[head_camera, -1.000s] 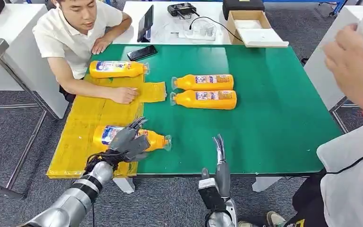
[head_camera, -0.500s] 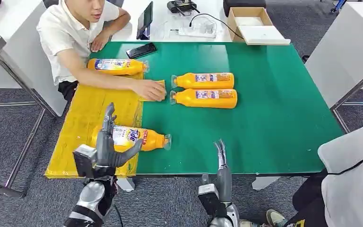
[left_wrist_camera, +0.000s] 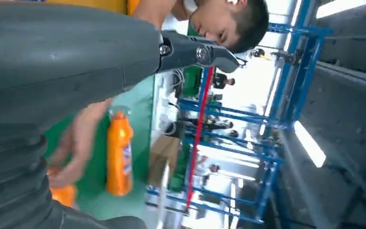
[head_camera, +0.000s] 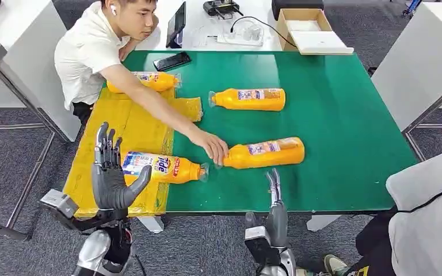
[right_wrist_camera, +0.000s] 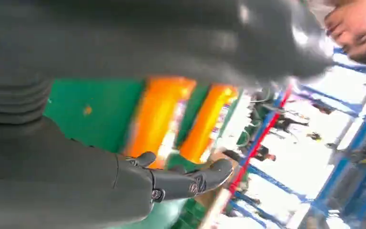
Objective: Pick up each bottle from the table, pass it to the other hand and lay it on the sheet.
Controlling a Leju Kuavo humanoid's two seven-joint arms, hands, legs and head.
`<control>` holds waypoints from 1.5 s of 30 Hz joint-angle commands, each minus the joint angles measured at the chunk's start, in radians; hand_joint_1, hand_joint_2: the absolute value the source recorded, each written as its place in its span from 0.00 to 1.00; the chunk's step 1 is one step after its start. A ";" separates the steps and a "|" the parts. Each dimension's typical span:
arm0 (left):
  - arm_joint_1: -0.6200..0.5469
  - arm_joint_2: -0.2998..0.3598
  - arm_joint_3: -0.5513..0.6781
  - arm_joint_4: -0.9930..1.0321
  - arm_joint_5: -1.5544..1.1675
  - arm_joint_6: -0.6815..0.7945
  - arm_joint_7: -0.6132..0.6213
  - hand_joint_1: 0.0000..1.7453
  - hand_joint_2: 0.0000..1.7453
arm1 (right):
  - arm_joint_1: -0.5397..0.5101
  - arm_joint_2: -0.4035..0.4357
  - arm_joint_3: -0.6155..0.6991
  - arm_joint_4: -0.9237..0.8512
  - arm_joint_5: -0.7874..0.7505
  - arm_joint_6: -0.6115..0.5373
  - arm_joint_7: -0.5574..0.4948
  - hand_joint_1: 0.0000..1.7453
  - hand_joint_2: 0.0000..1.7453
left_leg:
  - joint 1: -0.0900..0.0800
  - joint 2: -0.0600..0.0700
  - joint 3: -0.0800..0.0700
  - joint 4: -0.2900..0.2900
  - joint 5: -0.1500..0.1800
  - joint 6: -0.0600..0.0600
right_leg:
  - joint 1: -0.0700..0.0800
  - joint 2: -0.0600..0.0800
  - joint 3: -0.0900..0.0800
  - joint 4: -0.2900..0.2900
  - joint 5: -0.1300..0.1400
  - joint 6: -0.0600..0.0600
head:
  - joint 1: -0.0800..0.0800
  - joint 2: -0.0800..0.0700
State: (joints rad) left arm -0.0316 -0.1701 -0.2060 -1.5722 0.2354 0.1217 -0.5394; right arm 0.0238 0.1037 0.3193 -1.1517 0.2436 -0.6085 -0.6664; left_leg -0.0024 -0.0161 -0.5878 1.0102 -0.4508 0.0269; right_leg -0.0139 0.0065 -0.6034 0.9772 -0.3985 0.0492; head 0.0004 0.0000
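person's hand (head_camera: 214, 146) has dragged one bottle (head_camera: 265, 153) nearer the desk (head_camera: 345, 126) edge, prob. for right hand (head_camera: 274, 198) reach. left hand (head_camera: 110, 175) has lifted off, fingers spread, empty; tide bottle (head_camera: 161, 167) lies partly on sheet (head_camera: 121, 129). right hand looks straight-fingered, empty.

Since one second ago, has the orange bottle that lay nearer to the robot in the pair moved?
Yes. The person's hand has pulled that orange bottle toward the green table's near edge; the other bottle stayed.
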 commanded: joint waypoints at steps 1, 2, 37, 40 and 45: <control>0.127 0.018 -0.029 -0.108 -0.071 0.047 -0.031 0.00 1.00 | -0.052 -0.155 -0.153 0.032 0.469 -0.028 0.172 0.00 1.00 | -0.001 0.000 0.003 -0.001 -0.001 -0.001 | 0.000 -0.001 0.003 -0.001 -0.001 -0.001 | 0.000 0.000; 0.143 0.018 -0.032 -0.108 -0.100 0.070 -0.051 0.00 1.00 | -0.071 -0.171 -0.178 0.077 0.512 -0.036 0.191 0.00 1.00 | 0.000 0.001 0.003 -0.001 -0.001 0.000 | 0.000 0.000 0.003 -0.002 -0.001 -0.001 | 0.000 0.000; 0.082 0.023 -0.109 -0.039 -0.092 0.059 0.029 0.00 1.00 | -0.465 -0.224 -0.096 0.638 0.834 0.199 0.522 0.00 1.00 | -0.002 0.001 0.004 -0.001 0.000 0.000 | -0.001 0.000 0.004 -0.002 0.000 -0.001 | 0.000 0.000; 0.079 0.024 -0.111 -0.033 -0.069 0.026 0.082 0.00 1.00 | -0.473 -0.233 -0.071 0.666 0.846 0.328 0.608 0.00 1.00 | -0.002 0.001 0.004 -0.001 0.000 0.001 | -0.002 -0.001 0.004 -0.002 0.000 0.000 | 0.000 0.000; 0.076 0.023 -0.114 -0.025 -0.062 0.010 0.095 0.00 1.00 | -0.475 -0.234 -0.076 0.681 0.837 0.357 0.629 0.00 1.00 | -0.002 0.003 0.009 -0.001 0.000 0.001 | -0.001 -0.001 0.008 -0.003 0.001 0.000 | 0.000 0.000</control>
State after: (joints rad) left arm 0.0778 -0.1701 -0.2941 -1.6655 0.1647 0.1442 -0.4628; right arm -0.4371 -0.1247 0.1957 -0.6176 1.0765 -0.3114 -0.0668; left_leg -0.0052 -0.0111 -0.5813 1.0106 -0.4519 0.0295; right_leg -0.0161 0.0082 -0.5987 0.9761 -0.3976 0.0504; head 0.0004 0.0000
